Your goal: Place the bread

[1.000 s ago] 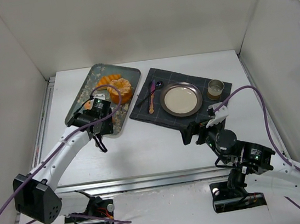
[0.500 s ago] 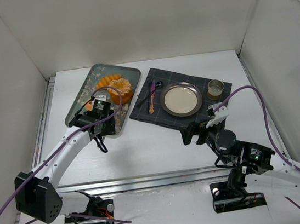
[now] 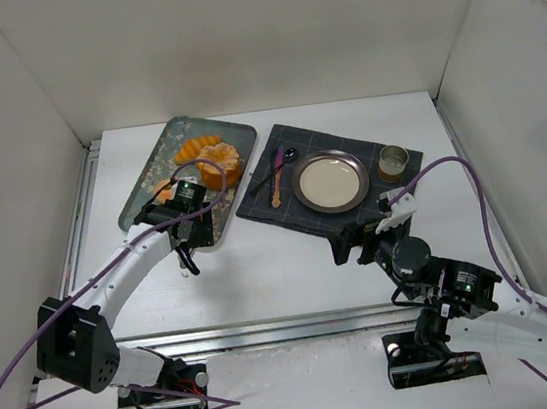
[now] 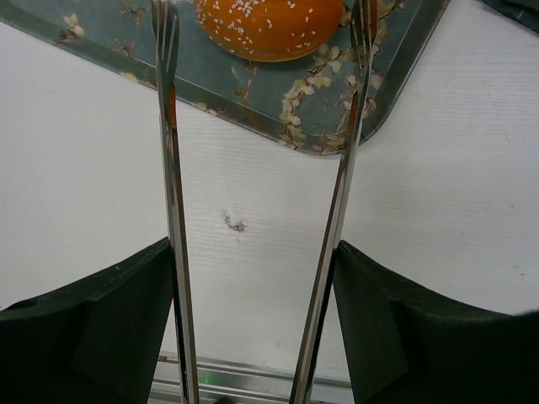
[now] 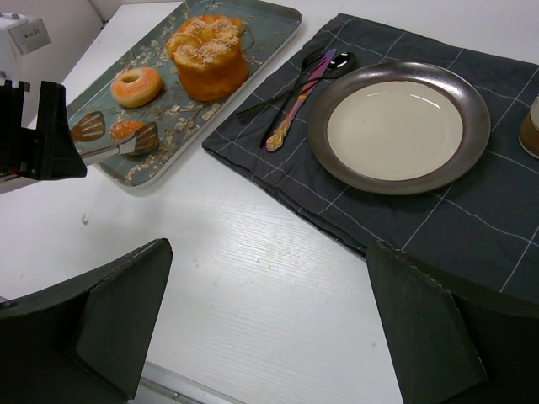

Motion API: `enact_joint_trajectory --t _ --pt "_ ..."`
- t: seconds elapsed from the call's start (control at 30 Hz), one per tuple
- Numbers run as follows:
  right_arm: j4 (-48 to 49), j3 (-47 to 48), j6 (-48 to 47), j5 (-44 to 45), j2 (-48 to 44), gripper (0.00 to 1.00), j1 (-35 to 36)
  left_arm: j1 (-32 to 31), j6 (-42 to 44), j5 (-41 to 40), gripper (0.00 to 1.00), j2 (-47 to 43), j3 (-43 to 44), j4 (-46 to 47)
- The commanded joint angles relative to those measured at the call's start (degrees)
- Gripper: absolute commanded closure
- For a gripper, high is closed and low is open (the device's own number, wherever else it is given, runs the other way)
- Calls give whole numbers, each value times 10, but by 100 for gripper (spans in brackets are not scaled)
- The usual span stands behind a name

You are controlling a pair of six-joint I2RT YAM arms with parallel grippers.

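Left wrist view: the left gripper (image 4: 253, 249) is clamped on the tongs (image 4: 173, 210), one pad against each arm.
Tong tips: spread apart, reaching out ahead over the tray (image 4: 404, 67).
Task item: the bread (image 4: 269, 25) lies on the tray straight ahead, between the tips; whether they touch it I cannot tell.
Other pincer: the right gripper (image 5: 268, 252) is released and empty, with the plate (image 5: 476, 126) just ahead.

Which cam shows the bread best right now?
Left wrist: the bread is close and sharp between the tongs, top cropped. Right wrist shows it small; top external mostly hides it behind the left arm.
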Motion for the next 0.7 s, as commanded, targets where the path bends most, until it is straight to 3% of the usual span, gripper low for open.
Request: enact_joint_trajectory --t 0.0,0.2,0.27,0.43,0.67 --pt "26 19 6 21 7 2 0 7 -8 -3 33 -1 11 20" --pt "26 19 7 21 7 2 0 13 -6 0 35 5 13 20" --pt "26 19 7 21 6 2 0 13 -6 3 43 7 14 25" --pt "25 19 6 21 7 2 0 13 -1 14 51 8 16 25" --pt "24 20 7 21 8 2 0 6 -5 13 52 -27 22 11"
